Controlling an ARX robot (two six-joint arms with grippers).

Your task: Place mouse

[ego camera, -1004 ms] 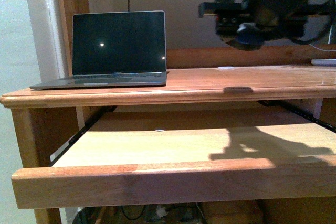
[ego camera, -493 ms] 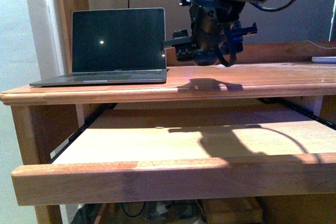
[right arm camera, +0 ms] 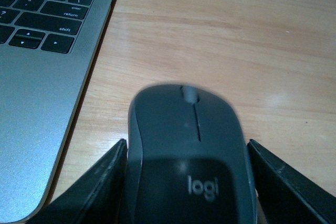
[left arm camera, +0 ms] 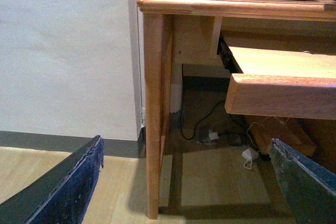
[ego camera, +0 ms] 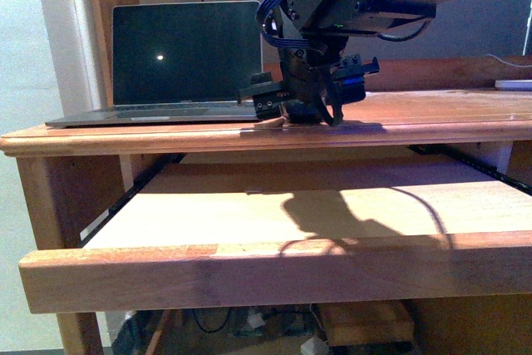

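My right gripper [right arm camera: 186, 182] is shut on the dark grey mouse [right arm camera: 186, 145], with a finger [right arm camera: 94, 187] on each side of it. The mouse has a scroll wheel and a logo and sits low over the wooden desk top [right arm camera: 236, 40], just beside the laptop [right arm camera: 37, 77]. In the front view the right gripper [ego camera: 309, 114] is down at the desk top [ego camera: 449, 114], right of the laptop [ego camera: 183, 56]; the mouse is hidden there by the gripper. My left gripper [left arm camera: 186, 182] is open and empty, low by the desk leg [left arm camera: 156, 103].
A pulled-out keyboard shelf [ego camera: 274, 205] juts forward under the desk top. A white thing [ego camera: 514, 85] lies at the desk's far right. Cables and plugs [left arm camera: 210, 135] lie on the floor under the desk. A white wall [left arm camera: 63, 51] stands left of the desk.
My right arm has swung leftwards from the upper right and come down to the desk top beside the laptop, carrying the mouse. The camera view has shifted slightly.
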